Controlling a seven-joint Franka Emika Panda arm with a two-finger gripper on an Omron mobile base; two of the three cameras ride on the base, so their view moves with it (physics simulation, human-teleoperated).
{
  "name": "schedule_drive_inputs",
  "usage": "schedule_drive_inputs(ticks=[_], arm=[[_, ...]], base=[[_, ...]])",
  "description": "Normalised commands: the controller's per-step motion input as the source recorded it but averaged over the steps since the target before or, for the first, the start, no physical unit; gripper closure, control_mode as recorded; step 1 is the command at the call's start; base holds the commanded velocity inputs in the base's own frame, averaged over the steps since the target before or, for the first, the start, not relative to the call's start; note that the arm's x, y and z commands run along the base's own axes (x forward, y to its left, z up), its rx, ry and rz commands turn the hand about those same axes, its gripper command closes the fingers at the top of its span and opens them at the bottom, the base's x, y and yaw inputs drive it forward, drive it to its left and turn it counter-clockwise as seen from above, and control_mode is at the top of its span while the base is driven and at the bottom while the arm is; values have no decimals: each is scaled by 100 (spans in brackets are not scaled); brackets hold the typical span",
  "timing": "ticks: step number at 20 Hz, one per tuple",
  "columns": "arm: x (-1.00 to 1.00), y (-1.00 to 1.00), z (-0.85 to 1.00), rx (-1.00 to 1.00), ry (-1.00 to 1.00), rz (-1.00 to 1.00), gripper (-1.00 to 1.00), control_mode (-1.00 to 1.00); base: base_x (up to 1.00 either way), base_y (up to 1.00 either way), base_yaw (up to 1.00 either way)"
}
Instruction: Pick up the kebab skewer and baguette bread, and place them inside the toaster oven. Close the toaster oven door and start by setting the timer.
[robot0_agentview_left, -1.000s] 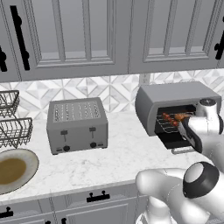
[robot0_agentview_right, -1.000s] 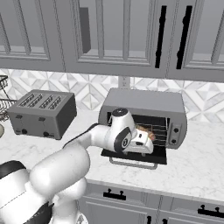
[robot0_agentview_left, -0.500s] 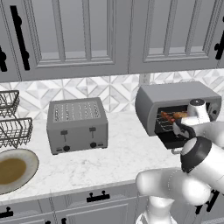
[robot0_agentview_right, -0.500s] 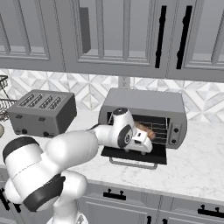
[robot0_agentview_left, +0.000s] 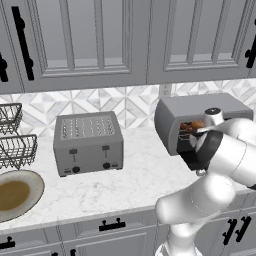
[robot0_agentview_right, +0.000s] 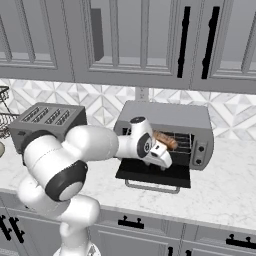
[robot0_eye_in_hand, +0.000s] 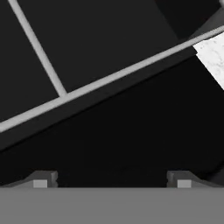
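**Mia:** Look at the gripper (robot0_eye_in_hand: 112, 178). How do its two jaws stand?

**Ben:** They are spread as wide as they go. There is nothing between them. They hold nothing.

**Mia:** Do they touch anything?

**Ben:** I can't see them touch anything. In the hand view the two little dark fingertips (robot0_eye_in_hand: 41, 179) point at the wire rack (robot0_eye_in_hand: 105, 81) and the dark inside of the toaster oven (robot0_agentview_right: 170, 120). A bit of white counter (robot0_eye_in_hand: 214, 54) peeks in at the corner.

**Mia:** What changed since a second ago?

**Ben:** The arm has swung a lot. Its big round elbow was low before, and now it sits up high on the left in the right base view. The hand has stayed at the mouth of the oven. The jaws were wide then too.

**Mia:** Where is the bread?

**Ben:** The baguette (robot0_agentview_right: 165, 140) lies on the rack inside the oven, just above and behind the hand.

**Mia:** And the skewer?

**Ben:** The kebab skewer (robot0_agentview_left: 186, 126) is inside too, beside the bread, in the left base view. It is small and hard to see.

**Mia:** And the door?

**Ben:** The oven door (robot0_agentview_right: 152, 174) hangs flat and open, under the hand.
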Motion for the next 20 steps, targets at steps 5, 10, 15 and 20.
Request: schedule_drive_inputs(ticks=[5,10,15,20], arm=[[39,-11,0,5,0,-14,-100,-100],[30,-12,0,8,0,-11,-100,-100],[27,0,0,7,0,-11,-100,-100],[-25,0,3,9,0,-3,-100,-100]], base=[[0,0,0],[0,0,0],[0,0,0],[0,0,0]])
